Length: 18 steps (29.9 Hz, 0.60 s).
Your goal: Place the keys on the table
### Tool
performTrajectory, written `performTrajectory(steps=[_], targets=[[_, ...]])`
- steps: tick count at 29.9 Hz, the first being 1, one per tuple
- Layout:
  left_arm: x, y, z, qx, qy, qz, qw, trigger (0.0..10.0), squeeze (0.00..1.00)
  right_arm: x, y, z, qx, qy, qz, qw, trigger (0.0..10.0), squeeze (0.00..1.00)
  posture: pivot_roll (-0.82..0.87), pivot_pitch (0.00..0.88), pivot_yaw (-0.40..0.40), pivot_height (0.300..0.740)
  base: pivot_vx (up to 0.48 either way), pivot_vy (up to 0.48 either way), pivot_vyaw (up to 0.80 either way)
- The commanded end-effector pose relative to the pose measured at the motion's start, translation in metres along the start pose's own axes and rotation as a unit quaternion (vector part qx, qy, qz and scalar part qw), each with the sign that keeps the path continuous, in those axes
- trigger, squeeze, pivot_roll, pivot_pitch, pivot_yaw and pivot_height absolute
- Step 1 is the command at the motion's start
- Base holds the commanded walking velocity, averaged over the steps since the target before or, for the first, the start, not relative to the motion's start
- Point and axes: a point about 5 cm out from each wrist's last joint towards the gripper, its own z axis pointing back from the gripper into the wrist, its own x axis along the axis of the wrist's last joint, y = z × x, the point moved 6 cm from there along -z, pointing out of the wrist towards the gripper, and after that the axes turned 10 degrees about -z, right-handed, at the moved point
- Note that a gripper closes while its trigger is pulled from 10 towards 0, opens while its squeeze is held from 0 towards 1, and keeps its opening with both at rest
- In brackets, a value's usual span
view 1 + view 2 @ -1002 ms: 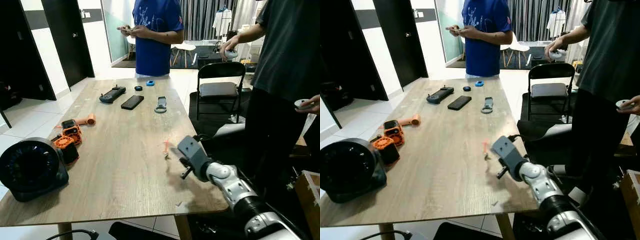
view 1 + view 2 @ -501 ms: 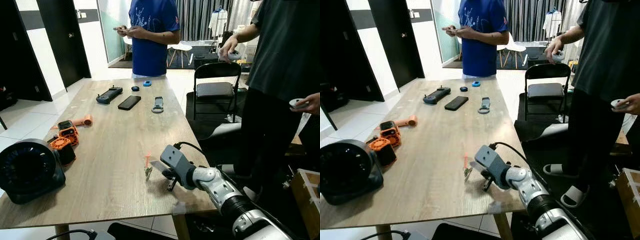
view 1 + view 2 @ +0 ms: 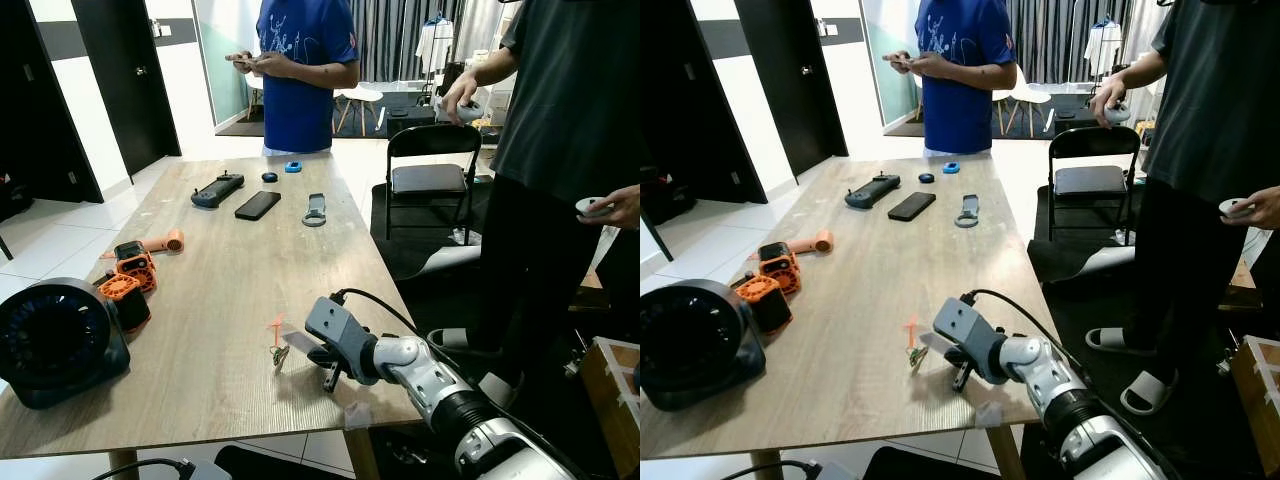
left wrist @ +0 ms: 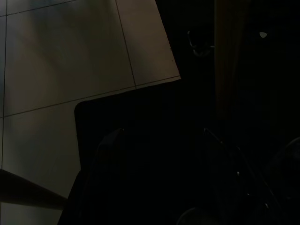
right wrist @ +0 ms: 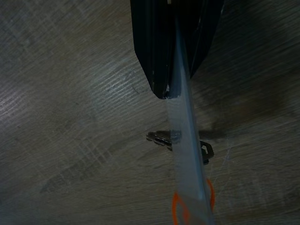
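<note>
The keys (image 3: 278, 352) are a small metal bunch on an orange ring (image 3: 275, 323) with a pale translucent strap (image 5: 183, 140). They sit low on the wooden table (image 3: 230, 270), near its front edge, and seem to touch the wood. My right gripper (image 3: 303, 341) is just right of them, low over the table, shut on the strap. In the right wrist view the black fingers (image 5: 152, 51) pinch the strap, with the metal keys (image 5: 161, 139) and the ring (image 5: 177, 211) lying beyond the tips. The left arm hangs idle in the dark over floor tiles (image 4: 70, 61).
A black round fan (image 3: 58, 340) and orange tools (image 3: 130, 280) sit at the table's left. A phone (image 3: 258, 205), a controller (image 3: 217, 189) and a grey clamp (image 3: 315, 210) lie at the far end. One person (image 3: 300, 70) stands behind the table, another (image 3: 570, 150) at the right by a folding chair (image 3: 432, 175).
My right gripper has carried the keys left and toward the table's front edge, and lowered them to the wood. The camera has also shifted.
</note>
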Motion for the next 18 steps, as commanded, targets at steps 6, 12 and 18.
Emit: performTrajectory(steps=[6, 12, 18], targets=[[-0.003, -0.002, 0.002, 0.000, 0.002, 0.005, 1.000, 10.0, 0.00, 0.004, -0.004, 0.000, -0.016, -0.011, 0.010, 1.000, 10.0, 0.00, 0.01, 0.073, 0.038, 0.740, 0.000, 0.000, 0.00], [-0.004, -0.002, 0.002, -0.001, 0.005, 0.004, 1.000, 10.0, 0.00, 0.015, -0.008, 0.002, -0.026, -0.041, 0.006, 0.999, 10.0, 0.00, 0.01, 0.072, 0.042, 0.740, 0.000, 0.000, 0.00], [-0.004, -0.001, 0.002, -0.001, 0.007, 0.003, 1.000, 10.0, 0.00, 0.025, -0.011, 0.003, -0.033, -0.064, 0.015, 0.997, 10.0, 0.00, 0.01, 0.073, 0.042, 0.740, 0.000, 0.000, 0.00]])
